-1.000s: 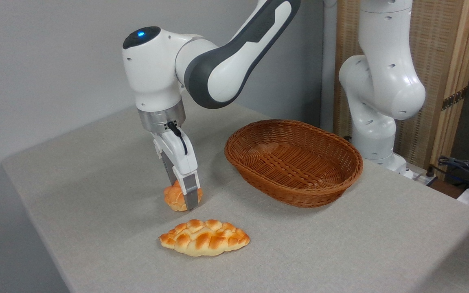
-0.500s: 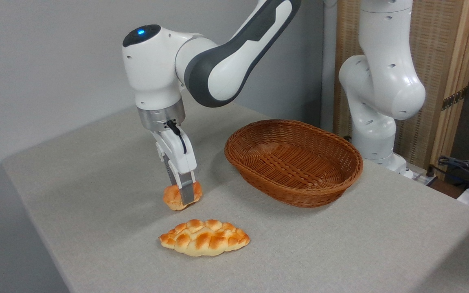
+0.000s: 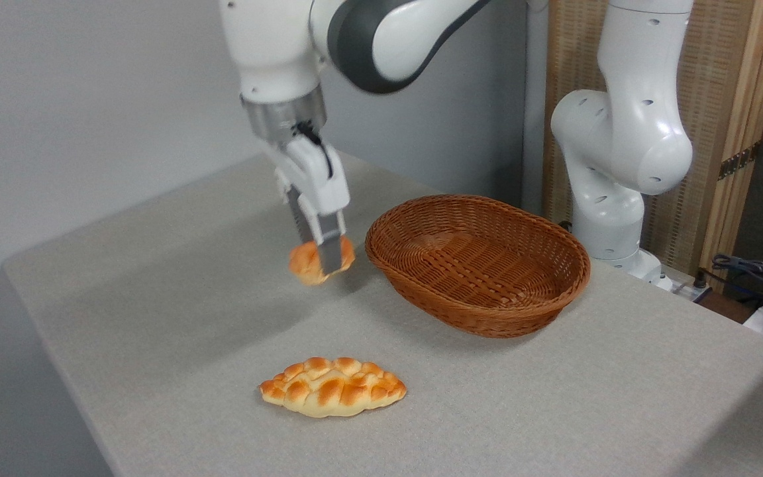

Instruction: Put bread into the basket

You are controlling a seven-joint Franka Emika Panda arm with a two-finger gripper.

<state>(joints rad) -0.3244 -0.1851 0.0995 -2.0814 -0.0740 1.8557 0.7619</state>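
Note:
The bread [image 3: 306, 264], a small round orange-brown bun, hangs in the air above the table with my gripper [image 3: 324, 264] shut on it. One finger crosses its front and hides the middle of it. It is just left of the basket [image 3: 477, 262], a large oval reddish-brown wicker basket with nothing in it, and about level with the basket's near-left rim.
A longer braided golden loaf [image 3: 333, 387] lies on the grey table [image 3: 156, 278] near the front, below the gripper. The arm's white base [image 3: 613, 165] stands behind the basket at the right. Cables [image 3: 752, 271] lie at the far right edge.
The gripper has lifted the bun off the table, moving up and a little to the right toward the basket. The braided loaf and the basket have stayed put.

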